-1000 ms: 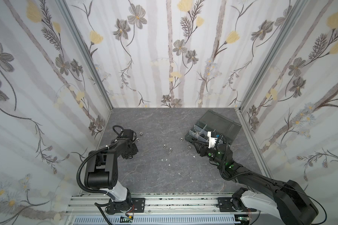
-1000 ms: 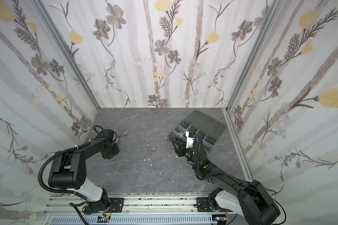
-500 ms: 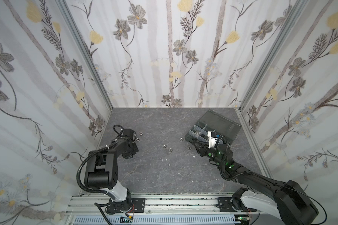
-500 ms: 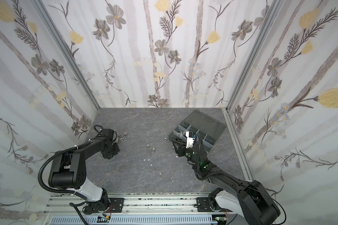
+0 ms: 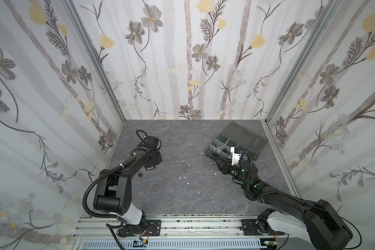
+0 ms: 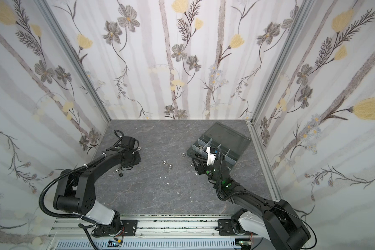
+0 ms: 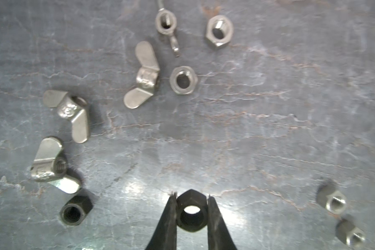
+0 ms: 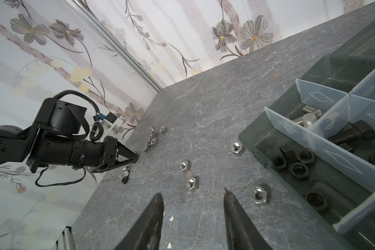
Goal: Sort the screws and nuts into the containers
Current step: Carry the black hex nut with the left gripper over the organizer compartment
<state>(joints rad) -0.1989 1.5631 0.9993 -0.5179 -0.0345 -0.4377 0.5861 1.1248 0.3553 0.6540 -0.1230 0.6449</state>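
My left gripper point(image 7: 191, 194) is shut on a black nut point(image 7: 191, 225), which sits flat between the fingers a little way above the tabletop. In both top views the left gripper point(image 5: 150, 167) point(image 6: 126, 167) is low at the table's left side. Around it lie silver hex nuts point(image 7: 183, 80), wing nuts point(image 7: 144, 75) and another black nut point(image 7: 76, 210). The right gripper point(image 8: 192, 192) hangs open and empty over the table beside the organizer box point(image 8: 250, 134) point(image 5: 208, 151). Its containers hold black nuts point(image 8: 299, 170), silver screws point(image 8: 310, 118) and a black screw point(image 8: 353, 133).
Silver nuts point(image 5: 182, 162) point(image 5: 189, 166) point(image 5: 200, 154) point(image 5: 209, 163) lie mid-table between the arms. One loose black nut point(image 5: 140, 174) lies by the left arm. Tiny white specks point(image 5: 184, 177) dot the floor. The box lid point(image 5: 245, 135) lies open toward the back right corner.
The left gripper's jaws have closed onto the black nut, and that arm has risen a little and moved sideways. The right arm has not moved.
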